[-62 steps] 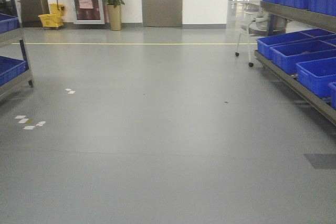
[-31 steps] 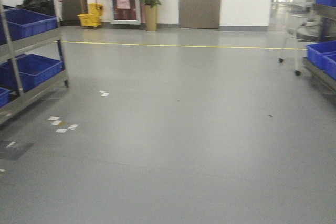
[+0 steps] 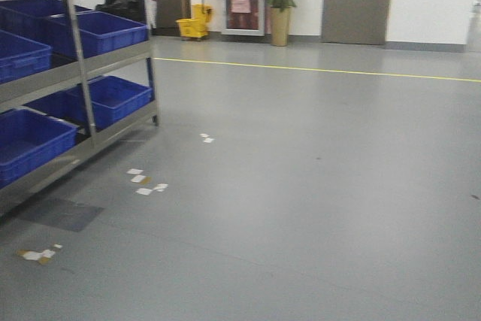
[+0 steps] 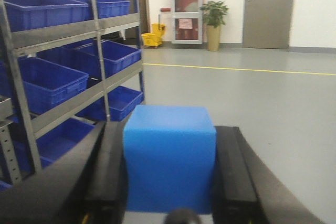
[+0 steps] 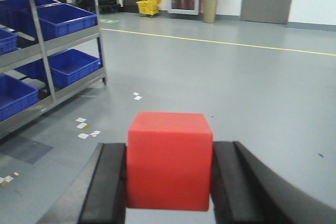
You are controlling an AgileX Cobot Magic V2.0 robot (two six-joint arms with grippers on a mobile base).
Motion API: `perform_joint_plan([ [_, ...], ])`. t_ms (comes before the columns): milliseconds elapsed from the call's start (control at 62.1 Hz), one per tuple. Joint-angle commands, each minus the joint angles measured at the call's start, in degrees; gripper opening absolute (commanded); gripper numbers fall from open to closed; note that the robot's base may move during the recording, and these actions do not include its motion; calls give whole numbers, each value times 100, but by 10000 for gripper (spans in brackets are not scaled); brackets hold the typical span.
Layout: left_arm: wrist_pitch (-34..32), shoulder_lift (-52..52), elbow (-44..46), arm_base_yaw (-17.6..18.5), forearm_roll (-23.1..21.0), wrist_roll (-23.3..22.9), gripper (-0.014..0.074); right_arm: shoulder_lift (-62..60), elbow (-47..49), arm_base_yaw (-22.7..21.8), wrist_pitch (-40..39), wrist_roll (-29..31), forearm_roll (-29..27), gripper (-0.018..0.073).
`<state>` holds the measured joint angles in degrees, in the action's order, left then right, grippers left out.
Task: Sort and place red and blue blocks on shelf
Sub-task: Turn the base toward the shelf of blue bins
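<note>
Presently, the left fingers [image 4: 107, 182] clamp the blue block [image 4: 169, 158] and the right fingers [image 5: 107, 182] clamp the red block [image 5: 169, 160], both well short of the shelf [image 3: 75, 73]. Approach the shelf squarely; release neither block before a tier lies under it.

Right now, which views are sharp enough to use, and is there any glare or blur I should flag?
Front-facing view: soft all over, shelf edges smeared, a pale sheen on the floor. Left wrist view: the blue block fills the foreground slightly out of focus; the shelf behind is clearer. Right wrist view: the red block is soft-edged, the floor beyond fairly crisp; no harsh shadows.
</note>
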<state>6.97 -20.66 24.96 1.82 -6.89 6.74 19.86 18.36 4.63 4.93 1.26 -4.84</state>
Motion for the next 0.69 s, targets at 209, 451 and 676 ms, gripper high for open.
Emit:
perform_joint_plan([
  [209, -512, -74, 215, 6, -42, -24, 125, 25, 174, -32, -493, 25, 7, 48],
  [451, -512, -74, 215, 6, -42, -24, 125, 25, 174, -32, -493, 25, 7, 48],
  [676, -512, -74, 215, 6, -42, -24, 125, 25, 174, -32, -493, 25, 7, 48],
])
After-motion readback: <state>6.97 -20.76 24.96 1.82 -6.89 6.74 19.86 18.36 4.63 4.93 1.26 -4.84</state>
